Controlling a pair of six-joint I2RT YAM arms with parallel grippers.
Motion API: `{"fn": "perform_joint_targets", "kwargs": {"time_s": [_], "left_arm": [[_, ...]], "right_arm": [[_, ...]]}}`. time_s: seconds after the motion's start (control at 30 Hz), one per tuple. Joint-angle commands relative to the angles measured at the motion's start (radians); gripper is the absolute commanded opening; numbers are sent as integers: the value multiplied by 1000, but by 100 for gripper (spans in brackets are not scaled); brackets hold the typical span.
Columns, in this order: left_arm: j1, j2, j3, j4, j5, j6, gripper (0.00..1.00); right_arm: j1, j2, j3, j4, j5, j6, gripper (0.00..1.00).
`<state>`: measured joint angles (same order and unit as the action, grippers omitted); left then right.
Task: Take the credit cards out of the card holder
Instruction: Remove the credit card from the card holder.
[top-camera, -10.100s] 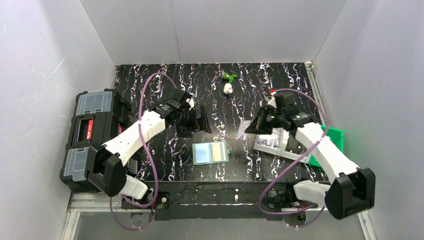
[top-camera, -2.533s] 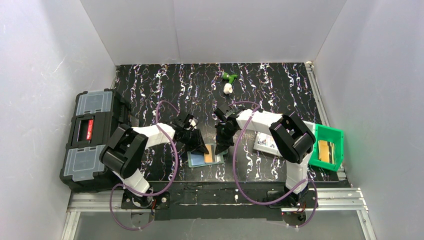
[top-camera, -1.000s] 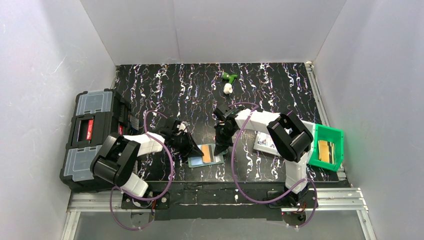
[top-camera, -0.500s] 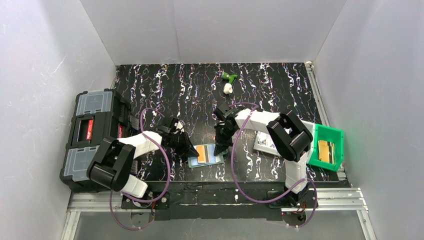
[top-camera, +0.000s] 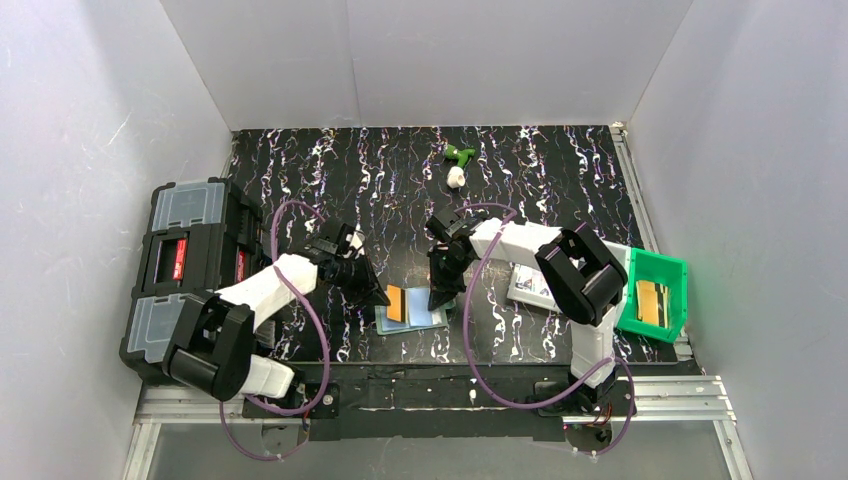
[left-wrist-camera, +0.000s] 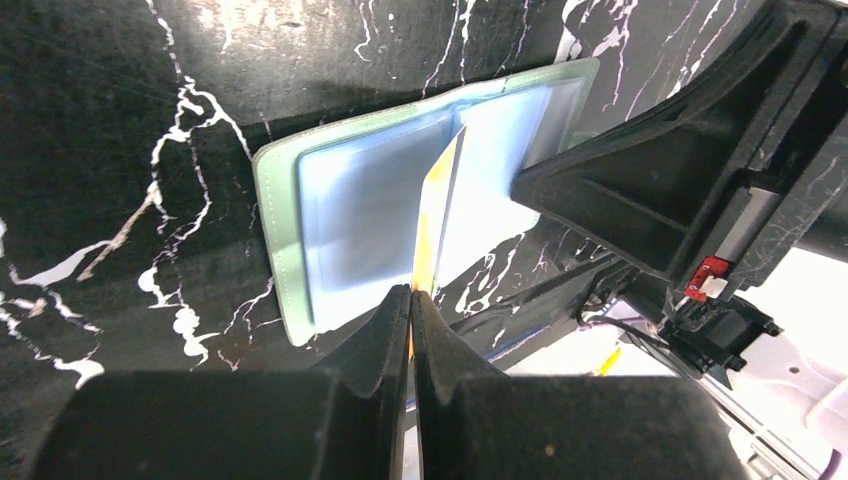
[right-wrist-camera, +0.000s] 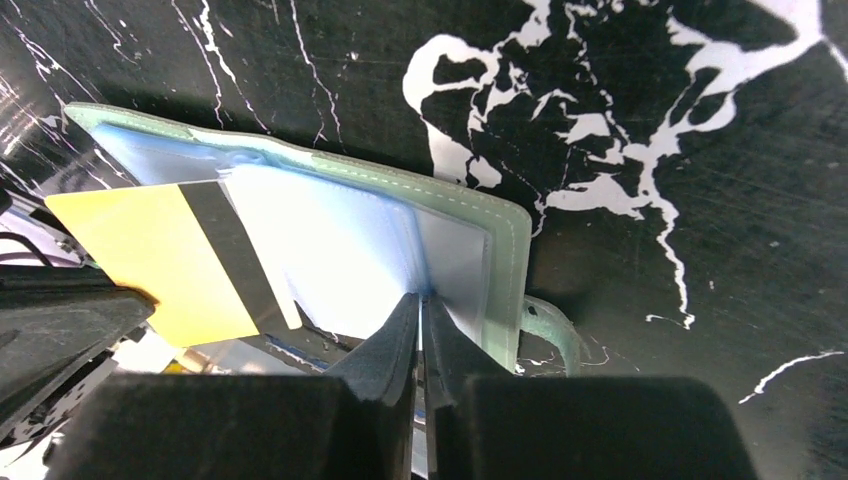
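Note:
The card holder (top-camera: 422, 310) lies open near the table's front edge, pale grey-green with bluish clear pockets. My left gripper (top-camera: 380, 296) is shut on a yellow credit card (top-camera: 396, 303) that stands up over the holder's left half. The left wrist view shows this card (left-wrist-camera: 436, 215) edge-on, pinched between the fingertips (left-wrist-camera: 392, 312) above the holder (left-wrist-camera: 345, 215). My right gripper (right-wrist-camera: 421, 303) is shut on a pocket leaf at the right half of the holder (right-wrist-camera: 330, 235), beside the snap tab (right-wrist-camera: 556, 336). The yellow card (right-wrist-camera: 150, 255) has a black stripe.
A black toolbox (top-camera: 185, 270) stands at the left edge. A green bin (top-camera: 660, 290) at the right holds a card (top-camera: 651, 301). A white tray (top-camera: 530, 288) lies beside the bin. A small green and white object (top-camera: 457, 163) sits at the back.
My left gripper has moved down to the holder and shut on the yellow card. The right gripper has moved down onto the holder's right side.

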<state>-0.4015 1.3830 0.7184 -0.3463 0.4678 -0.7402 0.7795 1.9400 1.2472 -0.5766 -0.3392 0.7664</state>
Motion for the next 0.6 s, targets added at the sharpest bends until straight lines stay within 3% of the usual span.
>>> {"fn": "perform_joint_targets", "kwargs": {"time_s": [0.0, 0.3, 0.37, 0.57], "left_arm": [[9, -36, 49, -106, -63, 35, 0], [8, -94, 118, -194, -109, 54, 0], [9, -115, 137, -204, -104, 53, 0], [8, -164, 183, -166, -42, 7, 0]], "right_arm": [[3, -56, 16, -10, 68, -37, 13], [3, -129, 41, -22, 81, -56, 31], [2, -154, 48, -25, 81, -59, 42], [-6, -285, 11, 69, 49, -62, 89]]}}
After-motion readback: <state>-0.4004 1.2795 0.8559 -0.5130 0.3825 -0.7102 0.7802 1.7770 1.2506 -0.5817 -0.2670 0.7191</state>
